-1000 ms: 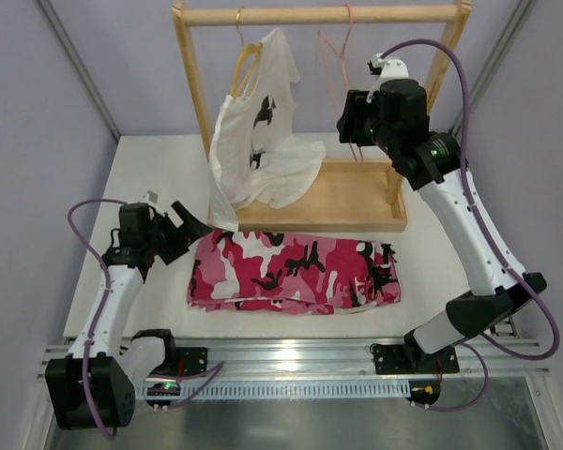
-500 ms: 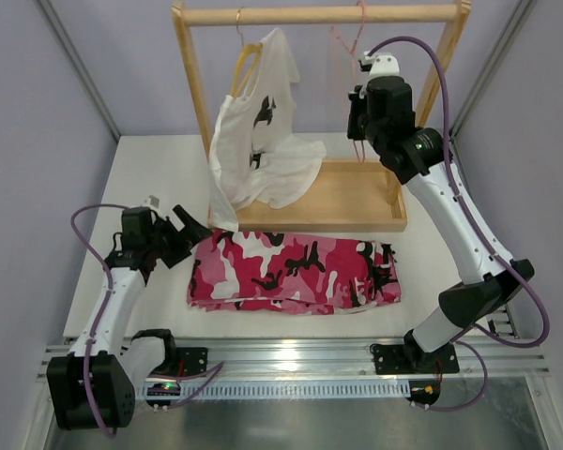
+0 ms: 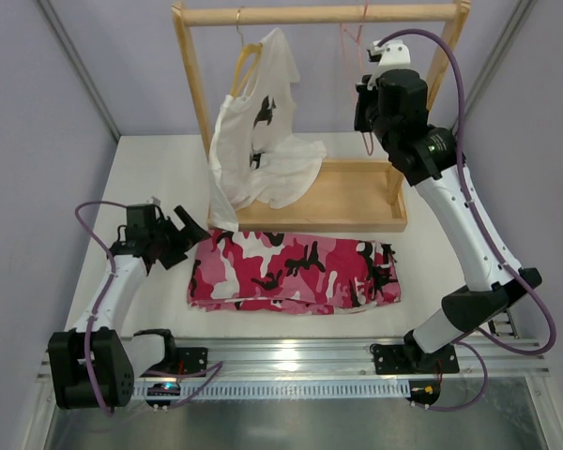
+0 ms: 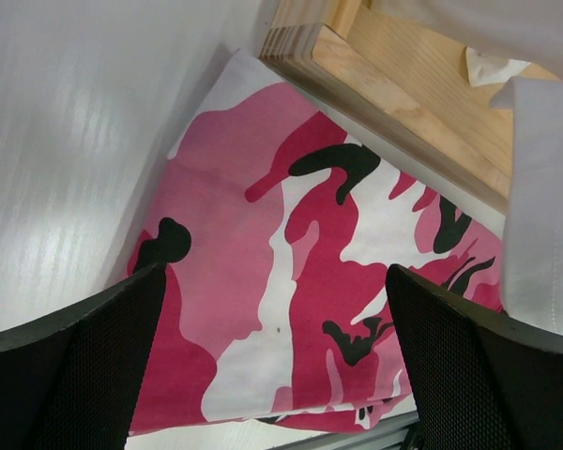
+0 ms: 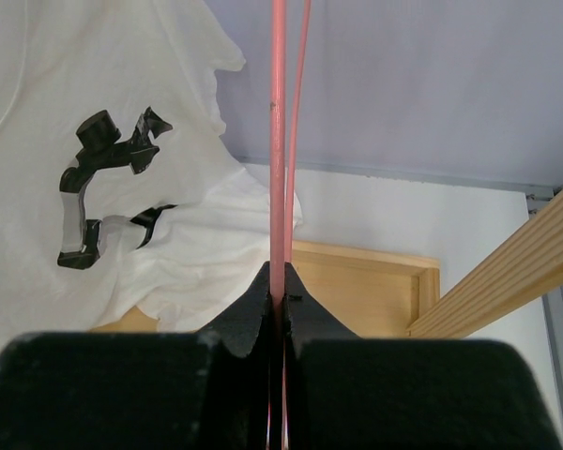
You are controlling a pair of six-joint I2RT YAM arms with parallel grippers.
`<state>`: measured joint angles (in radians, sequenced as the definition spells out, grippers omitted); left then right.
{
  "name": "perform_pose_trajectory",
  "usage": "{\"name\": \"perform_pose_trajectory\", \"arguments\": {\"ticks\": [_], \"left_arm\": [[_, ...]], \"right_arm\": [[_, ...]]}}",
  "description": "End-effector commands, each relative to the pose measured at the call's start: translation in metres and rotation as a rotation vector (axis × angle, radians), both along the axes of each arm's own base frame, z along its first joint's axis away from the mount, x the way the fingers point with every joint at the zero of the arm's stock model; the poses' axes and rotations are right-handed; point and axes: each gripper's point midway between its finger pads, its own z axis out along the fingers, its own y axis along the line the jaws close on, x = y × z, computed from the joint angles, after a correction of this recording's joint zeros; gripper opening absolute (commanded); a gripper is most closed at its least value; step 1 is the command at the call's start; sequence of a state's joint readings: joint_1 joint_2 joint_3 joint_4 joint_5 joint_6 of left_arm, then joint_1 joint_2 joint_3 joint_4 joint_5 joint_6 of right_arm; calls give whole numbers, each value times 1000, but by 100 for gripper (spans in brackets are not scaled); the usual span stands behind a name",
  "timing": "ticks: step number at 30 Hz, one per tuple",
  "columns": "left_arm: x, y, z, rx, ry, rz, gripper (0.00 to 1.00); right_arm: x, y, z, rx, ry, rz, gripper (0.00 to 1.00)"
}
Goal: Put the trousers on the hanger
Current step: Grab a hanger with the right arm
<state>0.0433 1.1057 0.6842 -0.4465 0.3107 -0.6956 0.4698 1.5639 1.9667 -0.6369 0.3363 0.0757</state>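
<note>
The trousers [image 3: 296,272], in pink, white and black camouflage, lie folded flat on the table in front of the wooden rack; the left wrist view shows them [image 4: 263,216] from close above. My left gripper [image 3: 190,230] hovers open at their left end, its jaws [image 4: 274,281] spread wide over the cloth and holding nothing. The thin pink wire hanger [image 3: 349,39] hangs from the rack's rod at the right. My right gripper [image 3: 364,111] is raised beside it and shut on the hanger's wire [image 5: 278,141], which runs straight up out of the closed jaws [image 5: 279,281].
A white T-shirt [image 3: 258,141] with a black print hangs on a wooden hanger [image 3: 247,58] at the rack's left and drapes onto the rack's base [image 3: 352,192]. The rod [image 3: 300,14] spans the top. The right post [image 5: 507,286] stands close to my right gripper.
My right gripper has closed on the pink hanger and risen a little toward the rod, pulling the hanger rightward. The left arm has shifted only slightly.
</note>
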Motion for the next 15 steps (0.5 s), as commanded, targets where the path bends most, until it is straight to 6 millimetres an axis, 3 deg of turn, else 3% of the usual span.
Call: {"name": "perform_pose_trajectory", "arguments": {"ticks": [1,6,15], "left_arm": [[0,8,0,48,-12,16,100],[-5,16,-8,80,30,52,100],[-2,10,-6,39,24,54,100]], "right_arm": [[-17,-4,46,41,-116,26,4],[-29,-3,43,49,-116,59,4],[-37,-9,47,17,-131,63,4]]}}
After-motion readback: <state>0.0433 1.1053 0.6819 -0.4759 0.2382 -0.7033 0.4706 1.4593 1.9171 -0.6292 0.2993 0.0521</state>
